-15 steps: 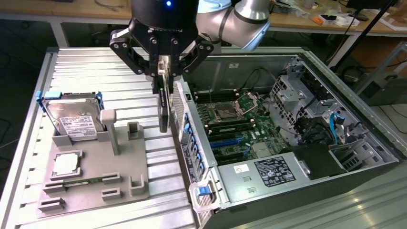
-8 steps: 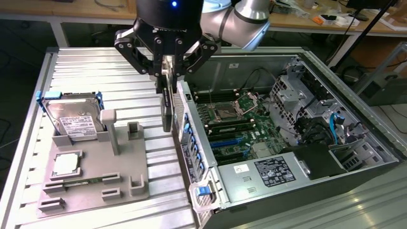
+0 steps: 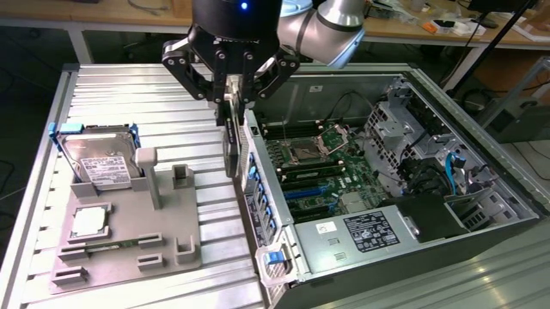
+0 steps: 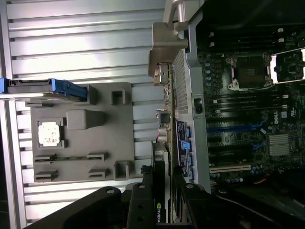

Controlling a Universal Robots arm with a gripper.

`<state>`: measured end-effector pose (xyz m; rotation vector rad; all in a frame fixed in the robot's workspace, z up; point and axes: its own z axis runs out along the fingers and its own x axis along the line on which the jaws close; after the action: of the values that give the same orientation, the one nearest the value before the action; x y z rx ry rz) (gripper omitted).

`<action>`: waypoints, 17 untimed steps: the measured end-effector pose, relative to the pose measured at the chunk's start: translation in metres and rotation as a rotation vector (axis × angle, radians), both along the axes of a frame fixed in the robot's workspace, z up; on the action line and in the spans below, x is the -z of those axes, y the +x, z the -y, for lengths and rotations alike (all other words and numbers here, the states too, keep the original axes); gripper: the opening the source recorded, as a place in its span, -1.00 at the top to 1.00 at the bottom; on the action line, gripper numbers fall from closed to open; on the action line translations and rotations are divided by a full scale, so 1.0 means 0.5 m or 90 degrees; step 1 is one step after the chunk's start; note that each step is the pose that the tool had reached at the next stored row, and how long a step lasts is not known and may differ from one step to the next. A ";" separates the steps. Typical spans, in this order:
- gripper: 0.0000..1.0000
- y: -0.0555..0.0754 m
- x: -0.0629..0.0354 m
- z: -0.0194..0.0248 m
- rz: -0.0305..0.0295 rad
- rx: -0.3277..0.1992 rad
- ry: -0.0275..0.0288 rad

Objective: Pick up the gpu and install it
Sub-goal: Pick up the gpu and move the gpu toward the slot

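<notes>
Gpu (image 3: 230,138) first: it hangs on its edge in the upper middle of the exterior view. The gripper (image 3: 230,96) has its two fingers clamped on the top of the card. The gpu is up in the air, right by the near wall of the open computer case (image 3: 481,129). It touches nothing else that we can see.

The grey tray (image 3: 129,251) sits at the exterior view's left with the hard drive (image 3: 99,164) in it. The card is well away from its posts.

We think the job right now is to carry the card over to the green board (image 3: 318,174) inside the case. To do this well, we should keep the card straight up and down and not let it swing. We should keep the grip tight, because the card is thin and could slip. We should lift it clear of the case wall so the bottom edge does not bump it. We should go slowly and keep the long edge lined up with the long slots (image 3: 305,192) on the board.
</notes>
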<state>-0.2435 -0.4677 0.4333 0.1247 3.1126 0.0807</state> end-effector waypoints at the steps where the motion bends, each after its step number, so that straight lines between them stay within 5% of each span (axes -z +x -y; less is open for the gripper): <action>1: 0.47 0.001 0.000 0.0000 -0.0001 0.000 0.0000; 17: 0.47 0.028 0.000 0.0000 -0.0001 0.000 -0.0001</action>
<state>-0.2294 -0.4677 0.4334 0.1248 3.1128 0.0806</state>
